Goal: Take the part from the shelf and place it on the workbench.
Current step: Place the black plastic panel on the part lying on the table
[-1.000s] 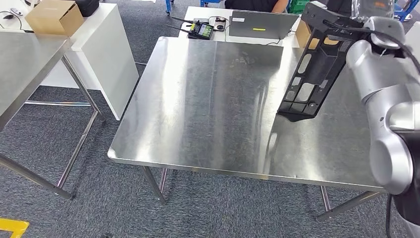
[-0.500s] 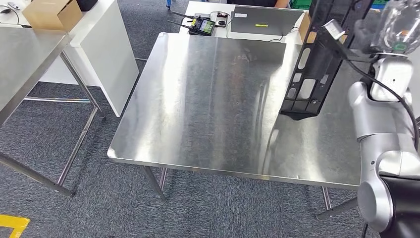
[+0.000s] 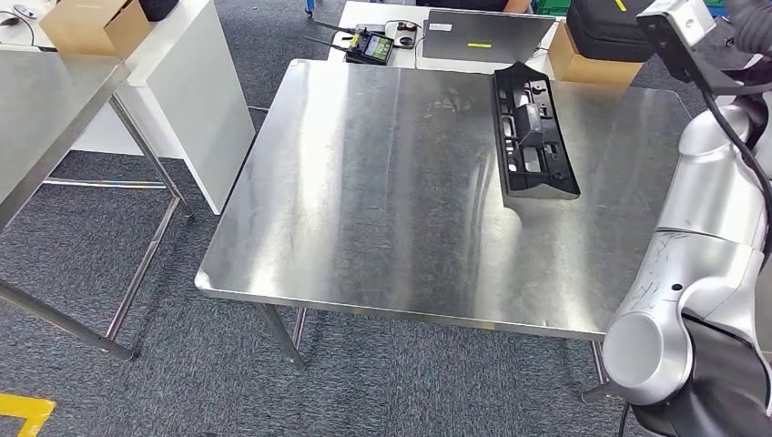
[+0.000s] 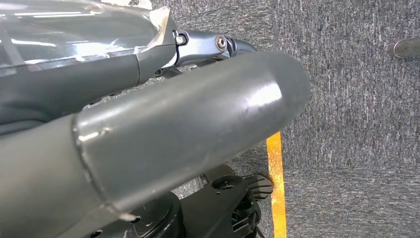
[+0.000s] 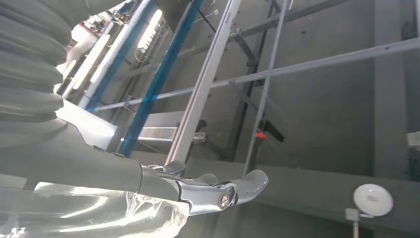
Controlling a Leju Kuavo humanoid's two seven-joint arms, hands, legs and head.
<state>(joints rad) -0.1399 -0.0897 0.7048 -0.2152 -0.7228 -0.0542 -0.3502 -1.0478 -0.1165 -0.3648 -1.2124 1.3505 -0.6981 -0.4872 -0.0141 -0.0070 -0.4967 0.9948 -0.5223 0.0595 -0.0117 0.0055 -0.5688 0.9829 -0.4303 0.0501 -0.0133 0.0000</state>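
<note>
The part (image 3: 533,135) is down! A moment ago it hung upright from the right hand, its lower end just over the steel; now it lies flat on the workbench (image 3: 364,200), toward the far right of the top, long side running away from the robot, nothing touching it. The right arm has swung up and clear, elbow high at the right edge of the head view, well apart from the part.

The right hand (image 5: 148,198) points up at the ceiling beams in its wrist view, and nothing sits in it. 1 finger (image 5: 237,188) reaches out straight; whether the rest are spread or curled, I cannot tell. The left hand (image 4: 148,129) hangs low over the carpet beside a yellow floor line (image 4: 275,183), its thick thumb across the view; how its fingers lie, I cannot tell either.

Judging by how things stand, the placing is done: the part rests stably, its far end at the back edge, with no sign of tipping. What is left looks like only bringing the arm back down.

Behind the workbench sit a laptop (image 3: 481,38) and a cardboard box (image 3: 583,62).
</note>
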